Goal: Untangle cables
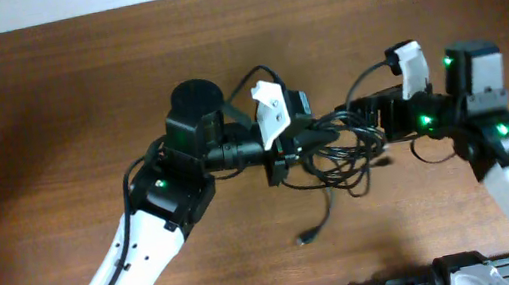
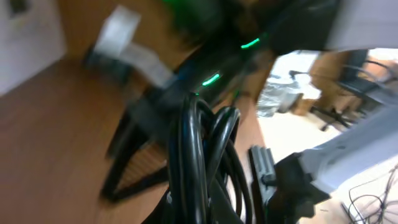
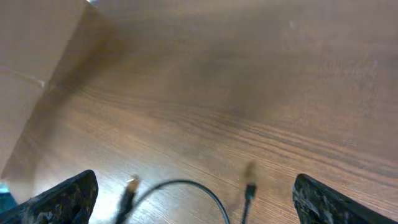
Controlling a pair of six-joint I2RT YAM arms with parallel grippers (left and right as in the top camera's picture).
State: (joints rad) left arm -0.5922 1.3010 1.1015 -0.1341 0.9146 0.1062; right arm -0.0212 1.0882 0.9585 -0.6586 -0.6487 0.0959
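The cables (image 1: 337,150) form a black knotted clump held above the wooden table between my two arms. One strand trails toward the front and ends in a small plug (image 1: 304,239). My left gripper (image 1: 284,150) is shut on the clump's left side. In the left wrist view, which is blurred, the looped black cords (image 2: 199,168) fill the lower middle. My right gripper (image 1: 364,118) stands open at the clump's right side. In the right wrist view the right gripper (image 3: 193,183) has its fingers wide apart around a thin cable arc (image 3: 186,185) with two plug ends (image 3: 129,186), touching neither.
The brown wooden table (image 1: 48,113) stretches out on all sides. The right arm (image 2: 236,56), with green lights, looms close ahead in the left wrist view. Black base hardware (image 1: 456,269) lines the front edge.
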